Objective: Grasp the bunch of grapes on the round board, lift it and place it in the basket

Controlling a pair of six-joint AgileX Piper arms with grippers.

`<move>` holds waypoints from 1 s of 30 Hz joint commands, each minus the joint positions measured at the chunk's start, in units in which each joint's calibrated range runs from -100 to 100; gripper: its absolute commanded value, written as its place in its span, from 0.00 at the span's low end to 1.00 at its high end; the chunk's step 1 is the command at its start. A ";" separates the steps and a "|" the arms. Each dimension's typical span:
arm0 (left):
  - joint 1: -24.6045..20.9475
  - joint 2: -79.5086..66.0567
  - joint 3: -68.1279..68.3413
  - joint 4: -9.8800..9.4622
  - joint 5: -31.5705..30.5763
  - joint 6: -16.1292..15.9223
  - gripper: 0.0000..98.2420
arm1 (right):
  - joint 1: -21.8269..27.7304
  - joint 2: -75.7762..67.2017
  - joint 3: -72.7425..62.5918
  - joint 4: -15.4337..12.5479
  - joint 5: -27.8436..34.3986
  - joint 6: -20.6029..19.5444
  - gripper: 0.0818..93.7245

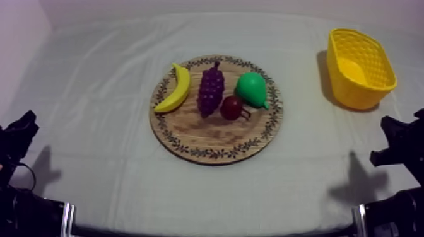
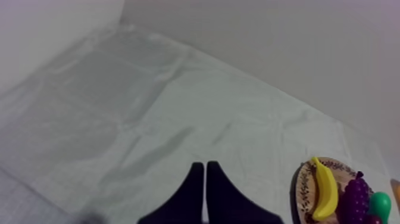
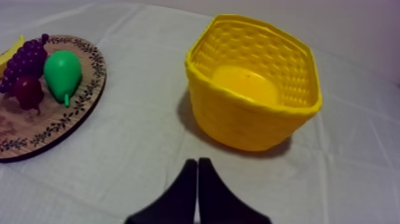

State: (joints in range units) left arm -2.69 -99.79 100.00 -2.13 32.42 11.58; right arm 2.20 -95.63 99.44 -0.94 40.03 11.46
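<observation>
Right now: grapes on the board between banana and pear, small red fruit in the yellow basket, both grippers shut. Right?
Wrong on one count: the small red fruit is not in the yellow basket but on the wooden board, by the bunch of grapes and the pear, as the top view shows. The rest holds: banana beside the grapes, left gripper and right gripper shut.

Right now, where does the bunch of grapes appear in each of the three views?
Top view: the bunch of grapes lies on the wooden board, between the banana and the pear.
Left wrist view: the bunch of grapes between banana and pear.
Right wrist view: the bunch of grapes beside the pear, behind the small red fruit.
Shared landmark: the pear beside it.
</observation>
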 commanded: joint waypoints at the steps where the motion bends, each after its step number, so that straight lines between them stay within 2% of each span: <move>1: -0.03 0.05 0.00 0.00 -0.01 0.02 0.00 | -0.43 0.63 0.05 0.38 -0.65 -0.09 0.01; 4: -0.03 0.05 0.00 0.00 -0.01 0.02 0.00 | -1.76 3.56 -1.13 1.79 -2.19 -1.41 0.00; 7: -0.03 0.05 0.00 0.00 -0.01 0.02 0.00 | -2.83 8.83 -5.61 1.90 -2.40 -1.85 0.00; 12: -0.03 0.05 0.00 0.00 -0.01 0.02 0.00 | -4.50 19.23 -18.32 0.13 0.93 -1.76 0.00; 19: -0.03 0.05 0.00 0.00 -0.01 0.02 0.00 | -8.52 33.98 -37.02 -2.18 4.99 -3.81 0.00; 25: -0.03 0.05 0.00 0.00 -0.01 0.02 0.00 | -9.95 47.79 -55.39 -5.23 10.95 -4.50 0.00; 30: -0.03 0.05 0.00 0.00 -0.01 0.02 0.00 | -11.86 58.51 -69.31 -5.96 16.84 -6.45 0.00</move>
State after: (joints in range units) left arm -2.69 -99.79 100.00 -2.13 32.42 11.61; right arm -9.31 -44.36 41.52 -6.68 54.83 5.54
